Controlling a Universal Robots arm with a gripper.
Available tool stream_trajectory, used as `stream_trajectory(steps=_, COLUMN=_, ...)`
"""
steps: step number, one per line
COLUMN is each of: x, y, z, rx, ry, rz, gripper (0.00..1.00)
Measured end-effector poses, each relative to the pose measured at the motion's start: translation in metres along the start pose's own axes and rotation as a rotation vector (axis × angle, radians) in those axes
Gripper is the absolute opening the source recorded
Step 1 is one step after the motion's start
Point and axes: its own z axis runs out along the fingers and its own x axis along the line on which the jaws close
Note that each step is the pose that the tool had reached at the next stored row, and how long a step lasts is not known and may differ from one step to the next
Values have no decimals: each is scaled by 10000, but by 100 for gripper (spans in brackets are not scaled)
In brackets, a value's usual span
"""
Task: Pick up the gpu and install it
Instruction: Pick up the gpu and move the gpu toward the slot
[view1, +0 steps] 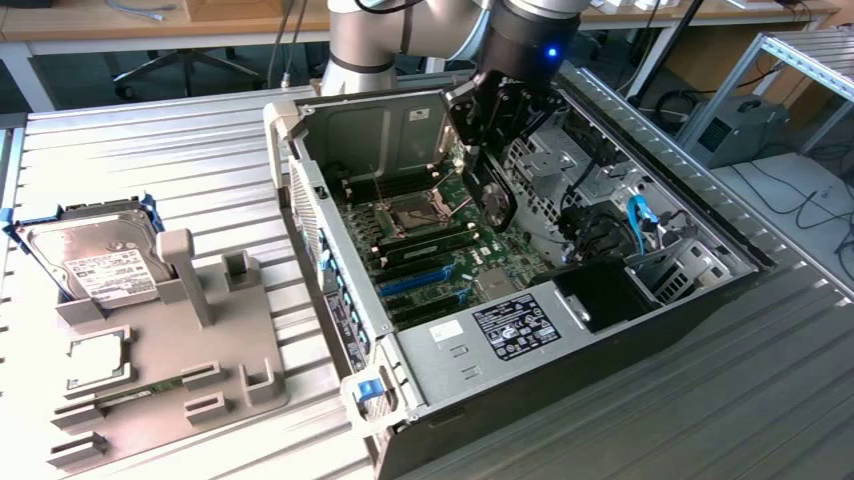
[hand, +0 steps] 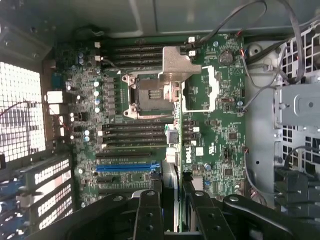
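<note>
- The arm (view1: 531, 40) is seen reaching down from the upper centre of the exterior view into the open metal computer case (view1: 310, 205).
- The gripper (view1: 489, 165) has its jaws closed on the gpu (view1: 494, 205), a thin black card held on edge above the green motherboard (hand: 220, 140).
- "DELL" is printed in white on the board.

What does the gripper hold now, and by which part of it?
The gripper holds the gpu by its top edge, over the open computer case.
</note>
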Motion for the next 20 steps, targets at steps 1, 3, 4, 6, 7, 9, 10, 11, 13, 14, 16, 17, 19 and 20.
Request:
stream_trajectory(steps=1, x=-4, y=20, z=2, rx=0, ry=0, rz=1, gripper=26)
stream_trajectory(steps=3, x=-21, y=67, z=8, rx=0, ry=0, rz=1, gripper=26)
stream_trajectory(steps=4, x=-32, y=87, z=12, rx=0, ry=0, rz=0, gripper=26)
stream_trajectory(steps=6, x=-57, y=131, z=18, rx=-1, ry=0, rz=1, gripper=26)
stream_trajectory(steps=7, x=-73, y=167, z=22, rx=-2, ry=0, rz=1, gripper=26)
stream_trajectory(steps=9, x=-74, y=169, z=22, rx=0, ry=0, rz=1, gripper=26)
stream_trajectory(steps=10, x=-77, y=170, z=22, rx=1, ry=1, rz=-5, gripper=26)
stream_trajectory(steps=11, x=-84, y=170, z=22, rx=2, ry=1, rz=-6, gripper=26)
stream_trajectory(steps=13, x=-102, y=171, z=23, rx=3, ry=0, rz=-4, gripper=26)
stream_trajectory(steps=14, x=-111, y=171, z=23, rx=3, ry=0, rz=-4, gripper=26)
stream_trajectory(steps=16, x=-114, y=171, z=23, rx=3, ry=0, rz=-3, gripper=26)
stream_trajectory(steps=17, x=-115, y=171, z=23, rx=3, ry=0, rz=-4, gripper=26)
stream_trajectory(steps=19, x=-115, y=171, z=23, rx=3, ry=0, rz=-4, gripper=26)
stream_trajectory(steps=20, x=-115, y=171, z=23, rx=3, ry=0, rz=-4, gripper=26)
